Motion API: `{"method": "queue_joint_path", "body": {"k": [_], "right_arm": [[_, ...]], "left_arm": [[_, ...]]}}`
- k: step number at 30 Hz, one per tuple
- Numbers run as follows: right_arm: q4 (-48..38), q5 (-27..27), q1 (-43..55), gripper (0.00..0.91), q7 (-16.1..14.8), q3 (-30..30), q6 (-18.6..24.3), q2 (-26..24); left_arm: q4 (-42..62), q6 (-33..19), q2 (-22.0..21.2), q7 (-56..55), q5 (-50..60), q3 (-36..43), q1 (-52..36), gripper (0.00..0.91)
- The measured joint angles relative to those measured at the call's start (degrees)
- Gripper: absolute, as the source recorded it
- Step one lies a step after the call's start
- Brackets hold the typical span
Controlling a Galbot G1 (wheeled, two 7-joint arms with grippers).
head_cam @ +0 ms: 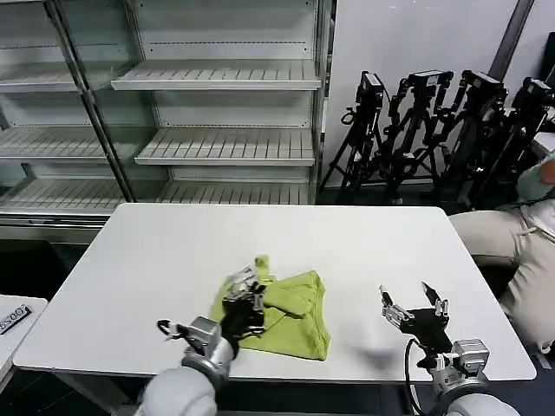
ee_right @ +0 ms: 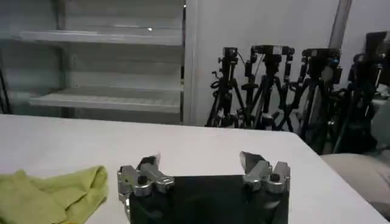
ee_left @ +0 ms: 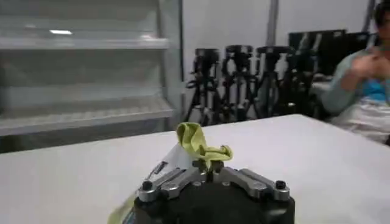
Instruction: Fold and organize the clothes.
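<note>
Left gripper (head_cam: 245, 293) is clamped on the left edge of the limp, light shirt (head_cam: 290, 314), bunched near the counter (head_cam: 347, 243) front, best pinched at hems; right gripper (head_cam: 414, 303) waits spread apart, right of it.

table (head_cam: 347, 234): far half bare | obstacle: shirt (head_cam: 295, 316) near front edge

Even, bright overhead light falls on the white table (head_cam: 347, 243); soft shadows sit under the shirt (head_cam: 290, 314) toward six o'clock. The tripods (ee_left: 244, 79) behind look soft and blurred.
</note>
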Motion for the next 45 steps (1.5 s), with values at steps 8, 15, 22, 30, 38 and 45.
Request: {"method": "queue_joint_path", "body": {"k": [8, 15, 22, 30, 38, 45], "right_arm": [[-0.16, 0.01, -0.01, 0.907, -0.13, 0.22, 0.10, -0.15], [-0.49, 0.22, -0.18, 0.907, -0.47, 0.37, 0.46, -0.46], [-1.25, 0.73, 0.30, 0.907, -0.72, 0.57, 0.96, -0.98], [-2.22, 0.77, 1.18, 0.907, -0.69, -0.38, 1.15, -1.01], [-2.25, 0.83, 0.72, 0.907, -0.53, -0.22, 1.29, -1.20], [-2.08, 0.81, 0.42, 0.907, -0.45, -0.09, 1.35, -0.92]], "left_arm": [[3.18, -0.04, -3.66, -0.14, 0.16, 3.36, -2.91, 0.907], [4.91, -2.16, -5.31, 1.15, -0.36, 4.05, -4.53, 0.907], [2.66, -4.43, -3.99, 1.20, -1.77, 1.67, -3.63, 0.907], [2.29, -2.67, -0.32, -4.52, -3.85, -3.46, 0.21, 0.907], [5.49, -1.19, 0.33, -9.14, -5.93, -5.42, 2.24, 0.907], [8.85, -0.60, -0.02, -11.55, -8.36, -5.57, 2.06, 0.010]]}}
